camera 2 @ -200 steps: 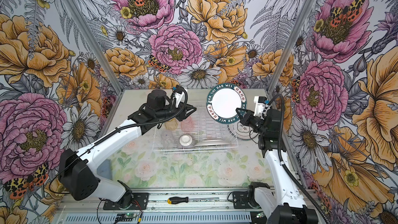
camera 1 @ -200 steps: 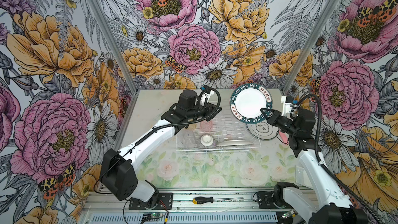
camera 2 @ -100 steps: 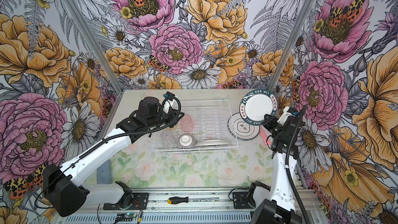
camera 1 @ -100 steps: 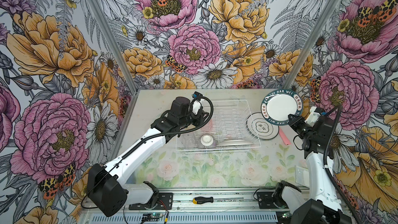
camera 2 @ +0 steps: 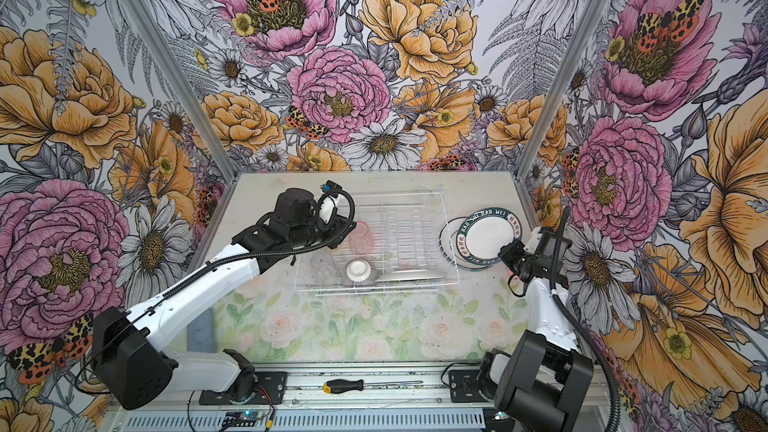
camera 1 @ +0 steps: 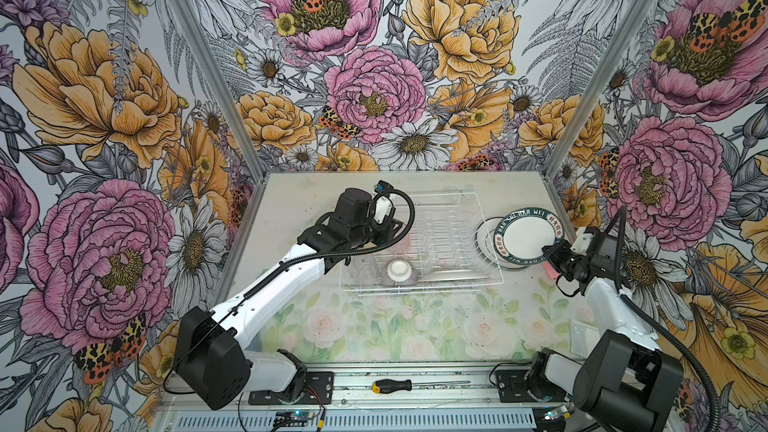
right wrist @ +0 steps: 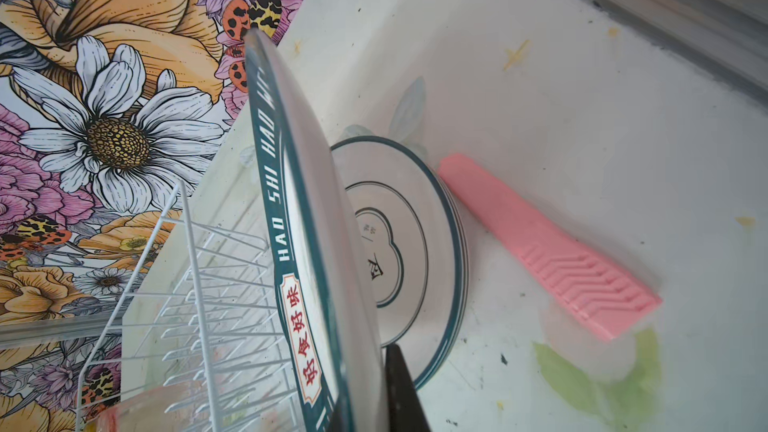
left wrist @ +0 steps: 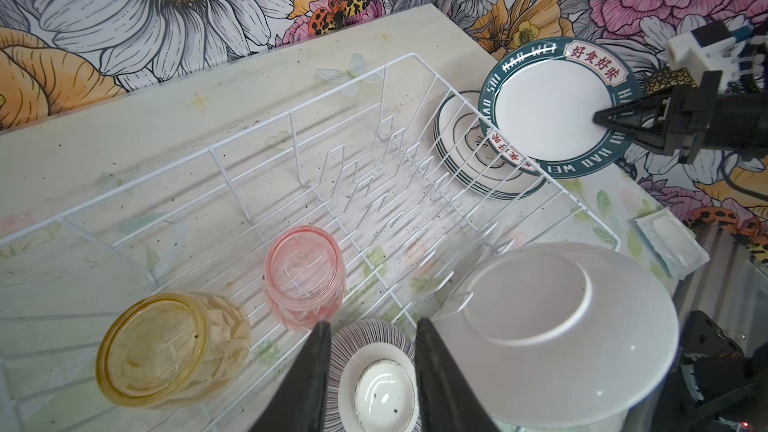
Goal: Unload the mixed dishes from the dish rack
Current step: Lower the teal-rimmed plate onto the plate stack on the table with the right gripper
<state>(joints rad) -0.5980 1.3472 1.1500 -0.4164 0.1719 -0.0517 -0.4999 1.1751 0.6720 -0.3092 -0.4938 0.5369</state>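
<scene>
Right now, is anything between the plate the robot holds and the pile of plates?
Nothing visible. The right gripper holds the teal-rimmed plate tilted just above the stack of plates, with only air between. A pink handle lies beside the stack, not on it.

We see bright, even light and faint shadows; wrist views bend at the edges, and the near plate (right wrist: 320, 251) blurs.

Both top views look down from high over the near edge at the whole table (camera 1: 436, 326); close wrist views face inward, sharing rack (left wrist: 292, 118) and plate (right wrist: 307, 243).
</scene>
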